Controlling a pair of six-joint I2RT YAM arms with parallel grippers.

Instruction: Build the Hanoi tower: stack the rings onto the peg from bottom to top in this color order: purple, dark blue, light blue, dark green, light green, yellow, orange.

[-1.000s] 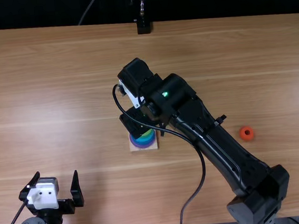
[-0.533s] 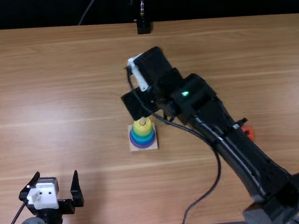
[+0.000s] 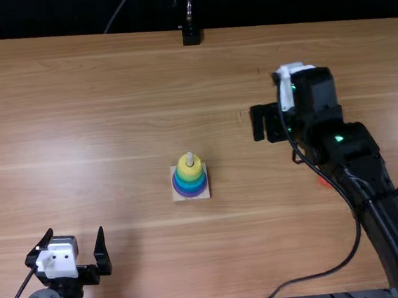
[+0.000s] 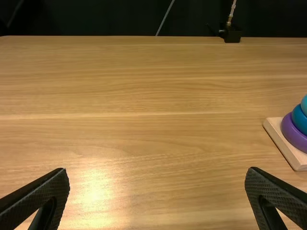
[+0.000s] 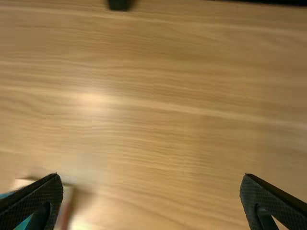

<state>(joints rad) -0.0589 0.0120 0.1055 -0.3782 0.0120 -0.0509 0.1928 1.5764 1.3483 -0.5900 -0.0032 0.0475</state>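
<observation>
In the top view, my left gripper (image 3: 79, 253) stands open at the lower left. My right gripper (image 3: 270, 139) is at the right of centre, above the table. Between them sits the wooden base (image 3: 202, 193) with stacked rings: a purple ring (image 3: 191, 193) lowest, blue ones above, a yellow ring (image 3: 190, 169) topmost, and the peg tip (image 3: 189, 159) poking out. The orange ring (image 3: 325, 181) lies partly hidden beneath the right arm. In the left wrist view my left gripper (image 4: 157, 196) is open and empty; in the right wrist view my right gripper (image 5: 151, 201) is also open and empty.
A black stand (image 3: 191, 34) is at the table's far edge. The right arm and its loose cable span the table's right side. Bare wood of the table (image 3: 76, 118) extends left of the tower.
My right gripper has moved from over the tower to the right, uncovering the yellow ring and peg tip. Its arm now partly covers the orange ring. The left arm has kept still.
</observation>
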